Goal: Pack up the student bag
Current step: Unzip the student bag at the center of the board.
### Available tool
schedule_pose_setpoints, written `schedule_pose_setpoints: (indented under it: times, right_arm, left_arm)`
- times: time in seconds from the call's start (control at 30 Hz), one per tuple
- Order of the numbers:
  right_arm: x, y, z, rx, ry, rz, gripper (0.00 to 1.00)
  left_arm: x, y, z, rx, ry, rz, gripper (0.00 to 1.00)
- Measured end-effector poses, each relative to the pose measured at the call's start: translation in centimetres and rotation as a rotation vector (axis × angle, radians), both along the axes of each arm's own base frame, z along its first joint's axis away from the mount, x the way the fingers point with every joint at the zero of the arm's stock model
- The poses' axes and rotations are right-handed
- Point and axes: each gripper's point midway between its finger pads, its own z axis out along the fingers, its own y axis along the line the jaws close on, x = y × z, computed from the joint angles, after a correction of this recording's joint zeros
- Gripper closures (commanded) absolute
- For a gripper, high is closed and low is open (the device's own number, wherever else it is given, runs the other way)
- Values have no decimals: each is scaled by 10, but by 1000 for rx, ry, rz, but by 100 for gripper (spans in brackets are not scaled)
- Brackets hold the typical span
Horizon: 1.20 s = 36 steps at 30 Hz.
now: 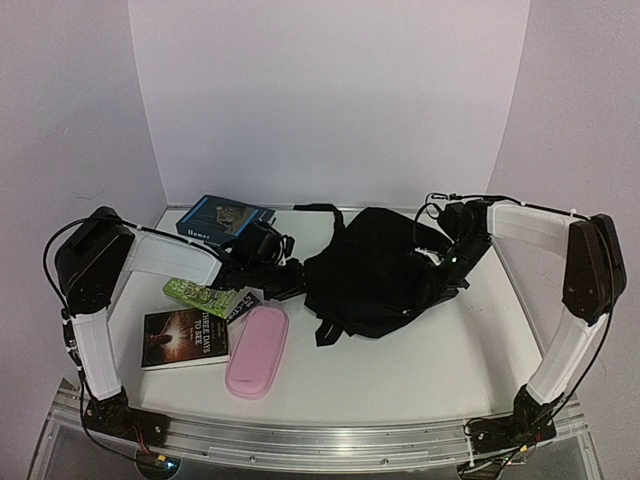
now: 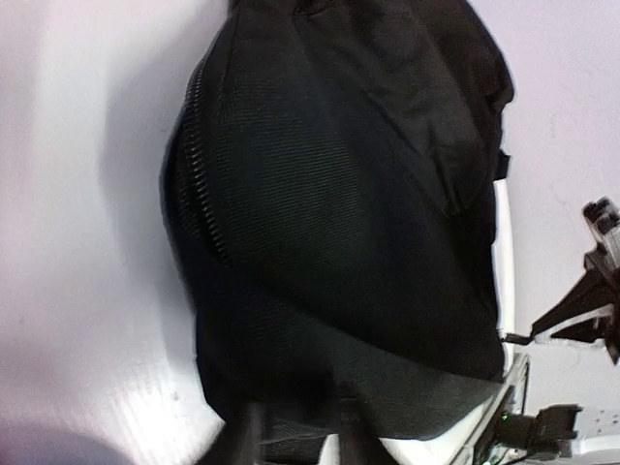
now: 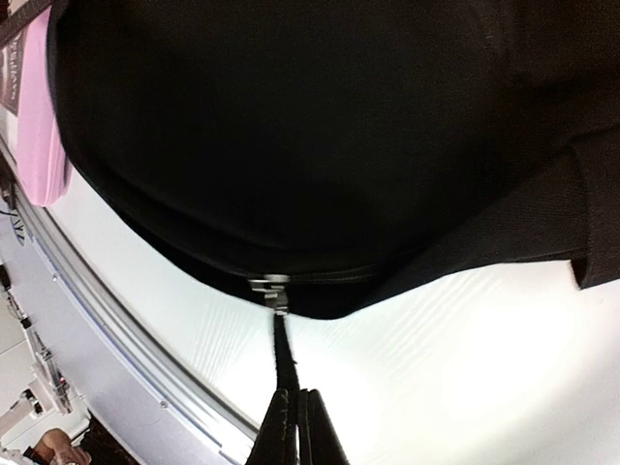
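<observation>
On the white tabletop [image 1: 420, 370], centre:

- One black backpack [image 1: 365, 275], soft and slumped, with straps trailing toward the near edge. A line of zip teeth [image 2: 199, 174] runs down its side in the left wrist view.
- Left of the backpack, four flat items:
  - A blue book [image 1: 225, 215] lies farthest back.
  - A green book [image 1: 205, 297] lies nearer than the blue one.
  - A dark-covered book [image 1: 185, 338] lies nearest the edge.
  - A pink pencil case [image 1: 258, 350] lies just beside the dark-covered book, apart from the backpack.
- Right hand [image 3: 294, 399], at the backpack's right side. The fingers are pressed together on the black zip pull [image 3: 282, 344], which leads straight up to the metal slider [image 3: 271, 284] on the bag's lower seam.
- Left hand [image 2: 298, 431], at the backpack's left edge. The fingers [image 2: 250, 436] are blurred and stand a little apart, with black fabric showing between them. Whether they pinch the fabric cannot be told.
</observation>
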Motion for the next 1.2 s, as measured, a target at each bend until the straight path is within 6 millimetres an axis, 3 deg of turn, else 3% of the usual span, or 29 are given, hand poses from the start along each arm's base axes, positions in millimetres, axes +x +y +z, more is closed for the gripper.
schedule_pose_setpoints:
  times: [0.1,0.17,0.27,0.53,0.67,0.8,1.03,1.2]
  right_arm:
    - [-3,4,2,21,18,-3,100]
    - [-5,6,4,35,29,-6,100]
    - [-7,9,5,54,44,-12,100]
    - [-9,16,2,88,100,-29,100]
    - [-9,17,1,90,115,-39,100]
    - [-9,18,1,94,119,-43,100]
    - [-9,19,1,101,130,-48,100]
    - [-9,20,1,103,132,-50,100]
  left_arm:
    - [-4,-7,10,17,-72,-78,20]
    - [-14,-11,19,40,-130,-141,15]
    - [-34,-23,37,66,-223,-260,14]
    - [-95,-80,86,127,-597,-677,13]
    - [-97,-97,94,183,-748,-807,15]
    - [-81,-116,85,280,-860,-898,17]
    - [-78,-139,36,434,-910,-1043,25]
    - [-86,-136,7,483,-882,-1121,62]
